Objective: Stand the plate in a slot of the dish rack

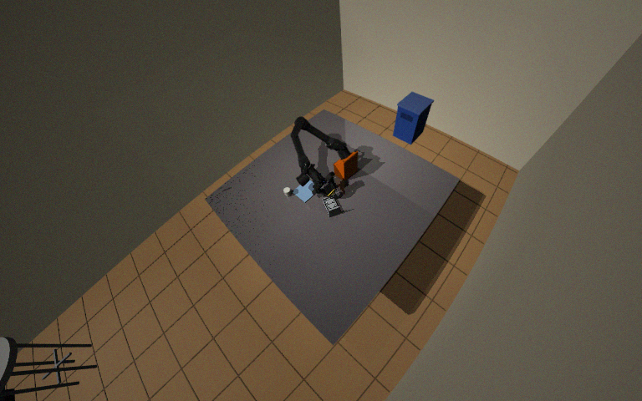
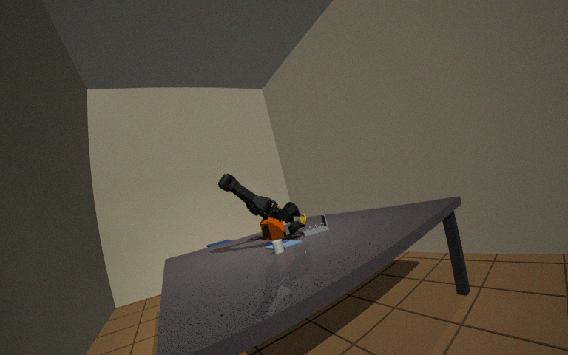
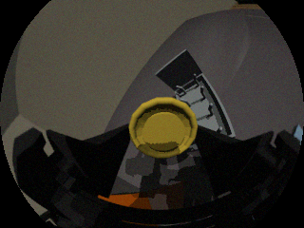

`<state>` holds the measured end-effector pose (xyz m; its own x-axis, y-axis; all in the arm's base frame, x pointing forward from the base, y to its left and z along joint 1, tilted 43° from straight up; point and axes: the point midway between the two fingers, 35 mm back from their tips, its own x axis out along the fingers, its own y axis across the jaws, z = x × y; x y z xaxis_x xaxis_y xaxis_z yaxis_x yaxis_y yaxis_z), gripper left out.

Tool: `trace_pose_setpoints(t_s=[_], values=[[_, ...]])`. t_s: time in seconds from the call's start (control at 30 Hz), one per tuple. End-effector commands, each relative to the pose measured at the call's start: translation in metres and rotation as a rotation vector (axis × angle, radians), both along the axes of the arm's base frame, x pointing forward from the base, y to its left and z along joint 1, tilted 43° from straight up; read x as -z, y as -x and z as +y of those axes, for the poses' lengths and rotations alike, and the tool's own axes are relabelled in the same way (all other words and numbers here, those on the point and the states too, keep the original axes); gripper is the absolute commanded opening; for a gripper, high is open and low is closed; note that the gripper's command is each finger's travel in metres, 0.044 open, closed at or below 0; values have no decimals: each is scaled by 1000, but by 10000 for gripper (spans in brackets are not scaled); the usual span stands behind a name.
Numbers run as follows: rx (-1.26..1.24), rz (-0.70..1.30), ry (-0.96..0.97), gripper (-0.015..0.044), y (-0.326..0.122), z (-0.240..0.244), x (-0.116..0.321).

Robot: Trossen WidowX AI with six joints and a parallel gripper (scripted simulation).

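Note:
The yellow round plate [image 1: 330, 192] [image 2: 302, 219] [image 3: 163, 133] is held between the two black fingers of my gripper [image 1: 330, 192] [image 2: 302, 219] [image 3: 162, 128], gripped across its width. The top view shows it nearly edge-on and the exterior view shows its round face, so it looks steeply tilted, close to upright. It is above the table beside the dish rack. The grey dish rack [image 1: 334, 213] [image 2: 316, 230] [image 3: 182, 68] has a dark end panel and several wire rails. In the wrist view the plate and a finger hide its near end.
A light blue square mat [image 1: 303, 192] [image 2: 293, 244] lies beside the arm, with a white cup [image 1: 287, 191] [image 2: 278, 246] near it. An orange block [image 1: 346, 166] [image 2: 272, 229] stands near the arm's base. A blue bin [image 1: 411, 120] stands beyond the table [image 1: 340, 264] [image 2: 234, 284].

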<state>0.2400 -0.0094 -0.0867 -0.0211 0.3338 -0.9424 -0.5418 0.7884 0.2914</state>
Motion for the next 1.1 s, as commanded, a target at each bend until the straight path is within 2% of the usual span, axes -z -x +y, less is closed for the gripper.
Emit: trace_pose_setpoints(t_s=[0.0, 0.53, 1.07], values=[[-57, -70, -45, 0, 0, -2, 1], [-299, -437, -136, 0, -3, -19, -2], [-517, -808, -80, 0, -3, -37, -13]])
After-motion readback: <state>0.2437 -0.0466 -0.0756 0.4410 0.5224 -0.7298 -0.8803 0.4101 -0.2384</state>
